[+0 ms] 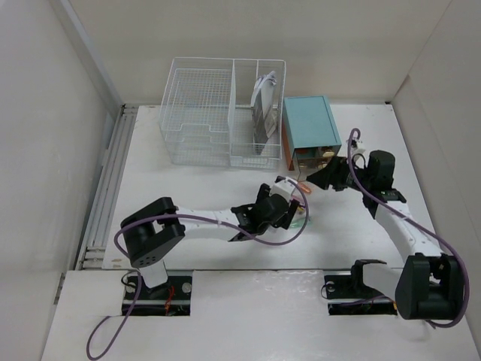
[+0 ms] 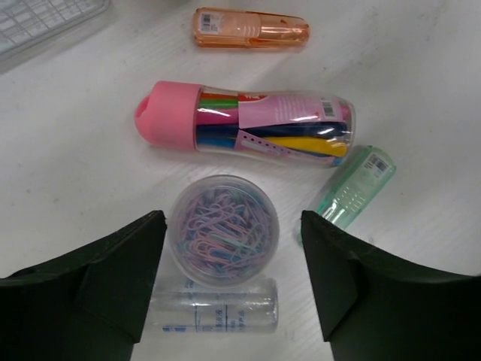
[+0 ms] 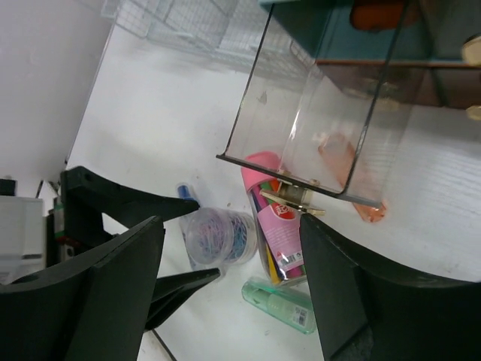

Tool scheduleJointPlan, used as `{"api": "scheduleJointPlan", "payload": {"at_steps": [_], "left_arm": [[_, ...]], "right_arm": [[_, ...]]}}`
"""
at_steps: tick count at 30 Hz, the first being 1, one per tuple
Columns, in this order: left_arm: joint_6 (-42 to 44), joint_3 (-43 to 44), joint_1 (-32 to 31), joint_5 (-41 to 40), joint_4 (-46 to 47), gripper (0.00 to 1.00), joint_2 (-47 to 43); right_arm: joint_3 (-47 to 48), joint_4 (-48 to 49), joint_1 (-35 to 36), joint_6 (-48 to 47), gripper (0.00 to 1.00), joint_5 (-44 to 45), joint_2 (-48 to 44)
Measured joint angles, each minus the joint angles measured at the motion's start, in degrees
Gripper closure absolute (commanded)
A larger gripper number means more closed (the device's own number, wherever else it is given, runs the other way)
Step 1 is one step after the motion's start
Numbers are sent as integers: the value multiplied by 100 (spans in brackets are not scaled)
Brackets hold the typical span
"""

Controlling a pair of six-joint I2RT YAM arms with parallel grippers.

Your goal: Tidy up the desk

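Clear paperclip tub under left hand

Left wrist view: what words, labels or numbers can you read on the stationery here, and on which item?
No text here can be read out; all print is too small or blurred.
Orange case: barcode sticker, digits illegible.
Pen tube: pink label and barcode, print illegible.
Green case: barcode sticker, illegible.
Clear tube: blue print, blurred.
Paper clip tub: no lettering seen.
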Motion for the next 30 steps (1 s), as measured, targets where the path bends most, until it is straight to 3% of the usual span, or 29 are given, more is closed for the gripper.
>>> {"api": "scheduleJointPlan", "payload": {"at_steps": [5, 13, 16, 17, 21, 30], "left_arm": [[-57, 129, 35, -85, -157, 51, 203], [-118, 321, 35, -98, -411, 50, 275], [-140, 437, 35, -103, -518, 67, 339], [-149, 492, 35, -107, -557, 83, 374], [-162, 693, 35, -157, -691, 99, 503], [-225, 785, 35, -315, -1231, 100, 273]], "right_arm": [[170, -28, -450, 68, 22, -249, -199], [291, -31, -1097, 227, 22, -632, -247], [291, -33, -1244, 280, 22, -752, -249], [291, -31, -1283, 295, 22, -793, -251], [291, -33, -1438, 317, 22, -911, -251], [291, -35, -1604, 361, 22, -1117, -326]]}}
